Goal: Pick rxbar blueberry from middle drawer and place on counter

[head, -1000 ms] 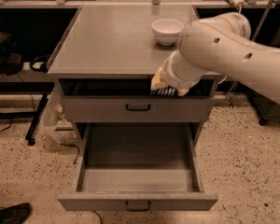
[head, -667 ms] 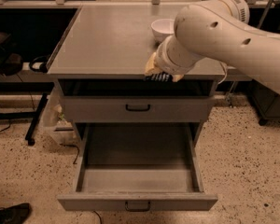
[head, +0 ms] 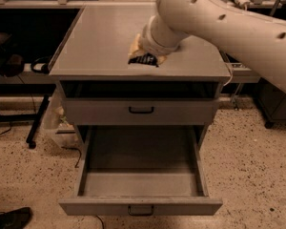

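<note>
Gripper (head: 145, 56), upper centre, clamped on rxbar blueberry (head: 142, 61) just above counter (head: 95, 37); middle drawer (head: 140, 207) emptied, release pending.

Floor (head: 257, 175) in here is that speckled beige stuff, all under warm, dim light. Dark shoe (head: 9, 217) poking in at the bottom-left corner. On the left there's a black stand leg (head: 38, 120) with cables (head: 38, 66) behind it, plus a clear plastic bin (head: 55, 123) on the ground. Dark cabinet (head: 276, 104) sits off right. My gripper (head: 144, 59) is low over the counter (head: 100, 37), near its front edge.
</note>
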{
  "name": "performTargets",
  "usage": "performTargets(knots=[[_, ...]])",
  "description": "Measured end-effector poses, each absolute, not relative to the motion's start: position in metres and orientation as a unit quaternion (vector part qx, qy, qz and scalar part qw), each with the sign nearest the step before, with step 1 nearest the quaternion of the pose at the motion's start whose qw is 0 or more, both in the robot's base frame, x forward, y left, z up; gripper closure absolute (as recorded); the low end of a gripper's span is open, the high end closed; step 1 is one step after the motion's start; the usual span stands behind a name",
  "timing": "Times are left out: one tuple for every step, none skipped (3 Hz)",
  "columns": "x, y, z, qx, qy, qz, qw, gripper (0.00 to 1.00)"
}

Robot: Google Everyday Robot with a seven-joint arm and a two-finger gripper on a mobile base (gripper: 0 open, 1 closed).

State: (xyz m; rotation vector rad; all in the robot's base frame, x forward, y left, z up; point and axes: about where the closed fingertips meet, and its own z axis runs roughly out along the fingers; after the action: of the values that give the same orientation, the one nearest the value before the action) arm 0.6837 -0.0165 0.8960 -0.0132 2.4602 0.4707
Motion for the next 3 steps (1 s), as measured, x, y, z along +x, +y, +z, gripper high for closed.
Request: performTargets(knots=[[0.708,0.016,0.903,-0.024,0.93,0.191,0.313,1.0],[0.734,0.041,0.899,-0.033,0.933,0.189,0.305,1.0],[0.759,0.049,0.882,-0.022,0.942,0.177,0.285,0.81]])
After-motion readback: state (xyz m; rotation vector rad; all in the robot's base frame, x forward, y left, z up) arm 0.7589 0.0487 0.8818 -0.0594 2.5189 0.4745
